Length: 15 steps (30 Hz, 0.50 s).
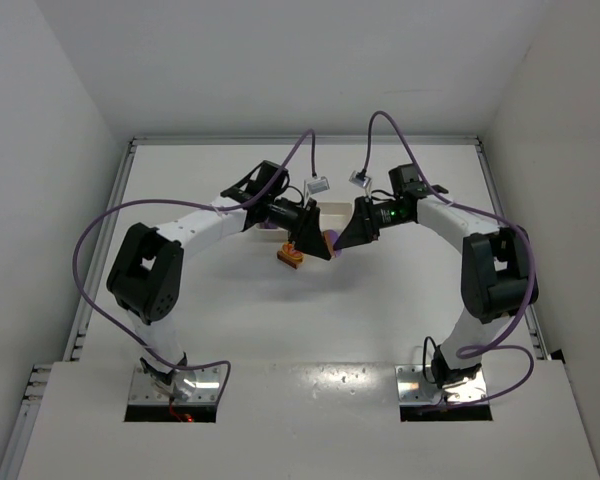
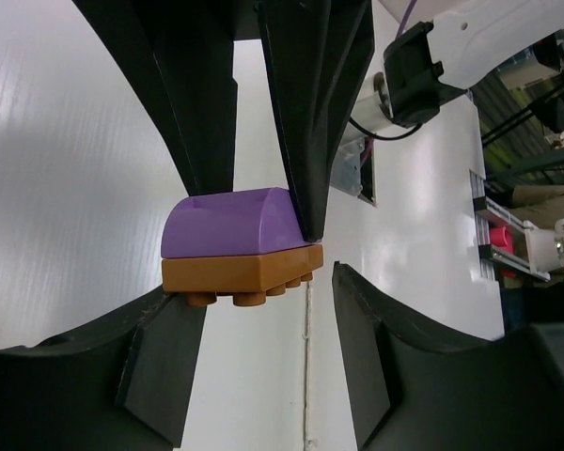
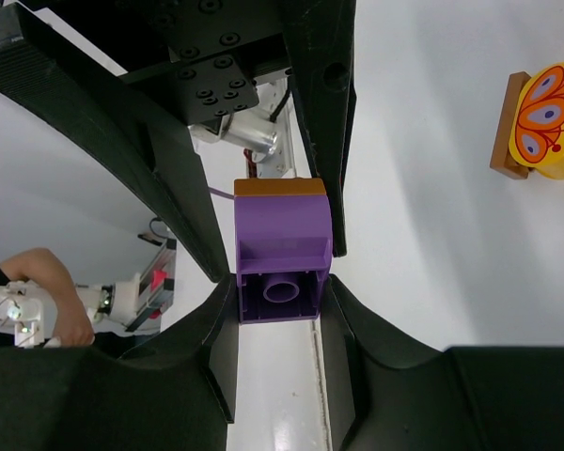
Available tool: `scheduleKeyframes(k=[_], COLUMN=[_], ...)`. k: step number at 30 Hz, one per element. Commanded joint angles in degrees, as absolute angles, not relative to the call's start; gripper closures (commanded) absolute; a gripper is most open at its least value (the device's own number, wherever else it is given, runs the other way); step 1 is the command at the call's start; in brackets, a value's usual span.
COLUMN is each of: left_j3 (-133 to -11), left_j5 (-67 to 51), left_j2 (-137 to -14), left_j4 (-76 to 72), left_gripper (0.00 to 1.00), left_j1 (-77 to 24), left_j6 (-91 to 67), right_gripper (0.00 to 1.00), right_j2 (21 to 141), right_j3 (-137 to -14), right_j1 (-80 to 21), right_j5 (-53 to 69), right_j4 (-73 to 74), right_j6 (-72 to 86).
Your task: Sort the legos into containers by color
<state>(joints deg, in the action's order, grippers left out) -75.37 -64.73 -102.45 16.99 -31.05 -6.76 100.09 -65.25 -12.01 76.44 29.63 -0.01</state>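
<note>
My right gripper (image 3: 278, 282) is shut on a purple brick (image 3: 282, 254), which has a brown brick (image 3: 280, 187) stuck to its far end. The pair is held above the table at the middle (image 1: 332, 240). In the left wrist view the purple brick (image 2: 230, 221) sits on the brown brick (image 2: 240, 272). My left gripper (image 2: 265, 287) is open around the brown brick. Its left finger (image 2: 160, 357) touches the brick and the right finger (image 2: 385, 357) stands apart. The white tray (image 1: 327, 211) is mostly hidden behind both grippers.
A yellow butterfly brick on a brown plate (image 3: 543, 122) lies on the table just left of the grippers (image 1: 291, 257). Both arms' wrists and cables crowd the table's middle. White walls close the back and sides.
</note>
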Motion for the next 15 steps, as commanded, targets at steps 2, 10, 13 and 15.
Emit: scheduleKeyframes(k=[2,10,13,15], left_j3=[-77.3,-77.3,-77.3,-77.3], left_j5=[-67.2,-68.4,-68.9,-68.9], left_j2=[-102.3,-102.3,-102.3,-102.8], left_j4=[14.8,14.2,14.2,14.2], left_gripper=[0.4,0.42,0.46,0.5], left_j1=[-31.5,-31.5,-31.5,-31.5], left_j6=[-7.0,-7.6,-7.6,-8.1], right_gripper=[1.0,1.0,1.0,1.0], right_j2=[98.0,98.0,98.0,98.0], right_j3=[-65.2,-65.2,-65.2,-65.2], right_j1=[-12.9,-14.0,-14.0,-14.5], right_j5=[76.0,73.7,73.1,72.6], right_j4=[27.8,29.8,30.3,31.5], right_j6=[-2.5,-4.9,-5.5,-6.8])
